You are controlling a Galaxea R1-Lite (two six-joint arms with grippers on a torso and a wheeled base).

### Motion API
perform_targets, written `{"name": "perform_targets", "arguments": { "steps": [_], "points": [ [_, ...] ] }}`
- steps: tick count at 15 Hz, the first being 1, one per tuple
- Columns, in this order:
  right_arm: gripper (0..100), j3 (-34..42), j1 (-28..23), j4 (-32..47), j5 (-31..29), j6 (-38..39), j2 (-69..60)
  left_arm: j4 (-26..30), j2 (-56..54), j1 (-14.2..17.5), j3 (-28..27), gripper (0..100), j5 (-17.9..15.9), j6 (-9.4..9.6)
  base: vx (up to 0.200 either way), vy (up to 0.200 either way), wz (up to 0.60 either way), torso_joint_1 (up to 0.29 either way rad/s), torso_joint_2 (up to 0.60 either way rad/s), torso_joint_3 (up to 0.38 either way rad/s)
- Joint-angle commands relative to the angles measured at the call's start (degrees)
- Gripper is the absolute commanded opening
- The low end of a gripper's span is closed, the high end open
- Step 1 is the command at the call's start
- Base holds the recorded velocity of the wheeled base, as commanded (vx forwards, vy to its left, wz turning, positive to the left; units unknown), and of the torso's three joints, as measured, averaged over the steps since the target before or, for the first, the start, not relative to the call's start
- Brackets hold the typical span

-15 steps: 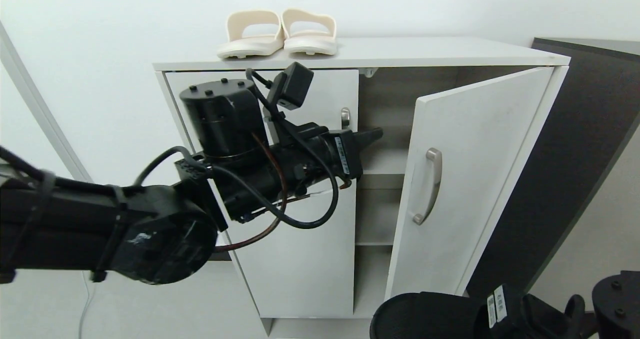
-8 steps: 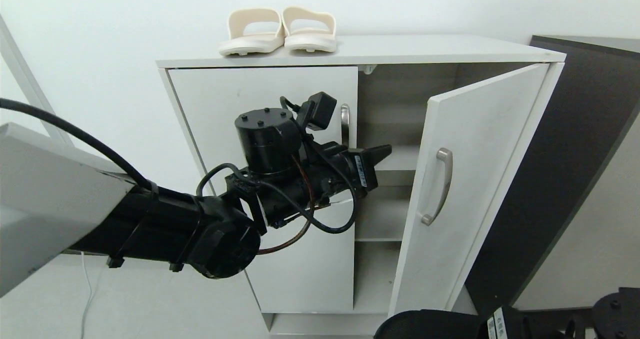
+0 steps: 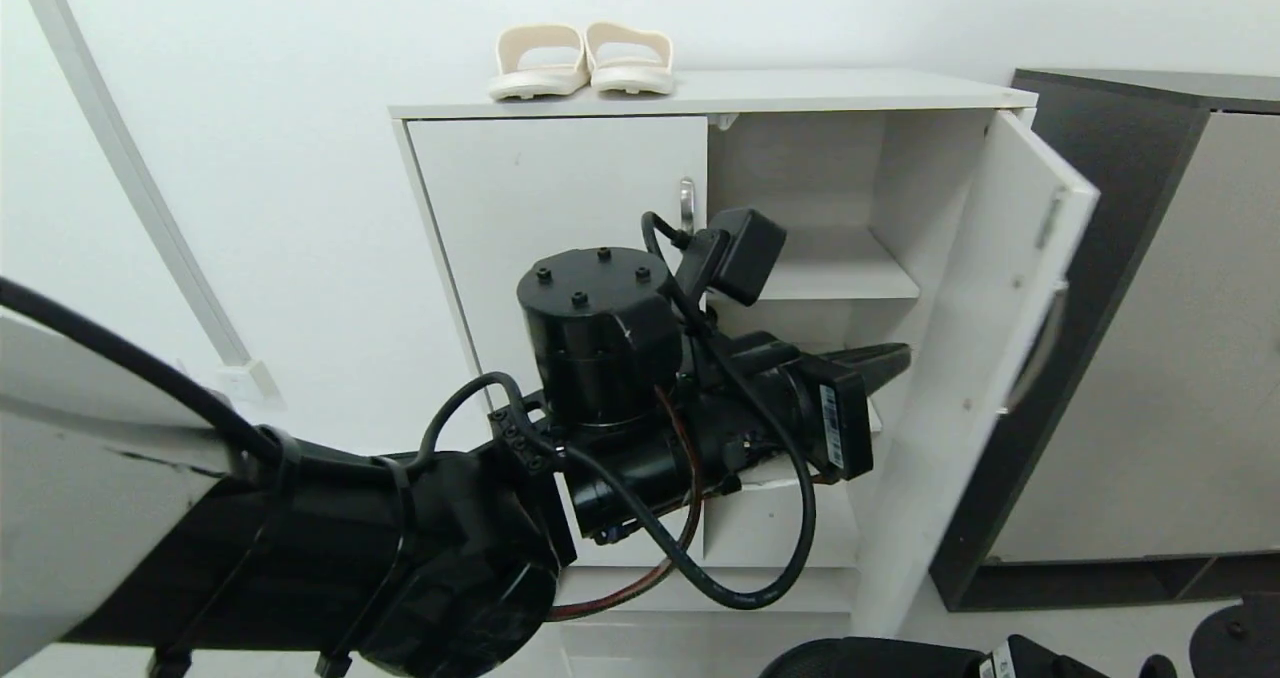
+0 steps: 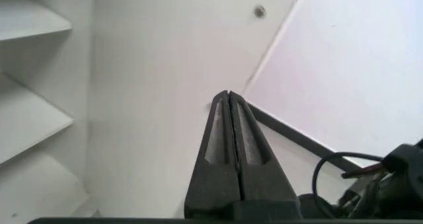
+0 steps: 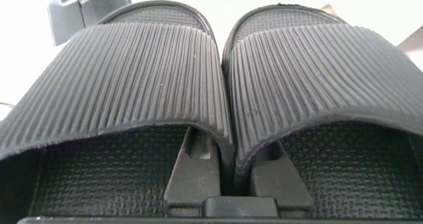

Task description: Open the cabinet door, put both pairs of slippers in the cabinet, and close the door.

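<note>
A white cabinet (image 3: 850, 91) stands against the wall, its left door (image 3: 560, 218) closed and its right door (image 3: 990, 358) swung wide open. A cream pair of slippers (image 3: 582, 60) rests on the cabinet top. My left gripper (image 3: 898, 356) is shut and empty, its tip against the inner face of the open door (image 4: 152, 98); the left wrist view shows the fingers (image 4: 217, 138) pressed together. My right gripper (image 5: 234, 174) is low in front of the cabinet, shut on the adjoining sides of a black ribbed pair of slippers (image 5: 139, 72), whose edge shows in the head view (image 3: 860, 658).
Bare shelves (image 3: 840, 278) show inside the open right half of the cabinet. A dark grey cabinet (image 3: 1150, 308) stands close to the right, just behind the open door. Pale floor lies in front.
The head camera has shifted. The right door has swung much wider open, with my shut left gripper moving right and lower along its inner face. The black slippers stay in my right gripper.
</note>
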Motion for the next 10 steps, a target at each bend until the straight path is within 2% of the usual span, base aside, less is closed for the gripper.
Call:
{"name": "perform_targets", "arguments": {
  "steps": [1, 4, 5, 6, 7, 8, 9, 10],
  "points": [
    [0, 0.1, 0.0, -0.1, 0.1, -0.5, 0.1, 0.0, -1.4, 0.6, 0.7, 0, 0.0, -0.03, 0.0, 0.0, 0.0, 0.0, 0.0, 0.0],
    [0, -1.9, -1.8, -0.3, -0.7, -0.2, 1.5, 0.7, -4.4, 3.8, 2.2, 0, 0.0, -0.03, 0.0, 0.0, 0.0, 0.0, 0.0, 0.0],
    [0, -5.9, -6.0, -0.3, -5.3, 0.8, 3.6, 1.8, -7.4, 6.3, 3.6, 0, 0.4, 0.14, 0.0, 0.0, 0.0, 0.0, 0.0, 0.0],
    [0, -8.8, -7.9, -0.3, -10.1, 2.8, 5.3, 4.4, -10.3, 7.8, 4.9, 0, 2.2, 0.58, 0.0, 0.0, 0.0, 0.0, 0.0, 0.0],
    [0, -11.7, -8.4, -0.3, -14.8, 5.7, 6.7, 8.4, -13.5, 9.2, 6.3, 0, 6.7, 2.17, 0.0, 0.0, 0.0, 0.0, 0.0, 0.0],
    [0, -14.8, -8.4, -0.3, -19.0, 8.9, 8.4, 13.2, -17.3, 10.4, 7.4, 0, 13.7, 4.8, 0.0, 0.0, 0.0, 0.0, 0.0, 0.0],
    [0, -17.4, -8.5, -0.3, -22.7, 10.8, 10.4, 17.3, -21.2, 10.9, 8.9, 0, 19.4, 6.56, 0.0, 0.0, 0.0, 0.0, 0.0, 0.0],
    [0, -19.5, -8.5, -0.3, -27.1, 11.2, 12.5, 19.8, -25.3, 11.1, 10.9, 0, 22.4, 7.61, 0.0, 0.0, 0.0, 0.0, 0.0, 0.0]
  ]
}}
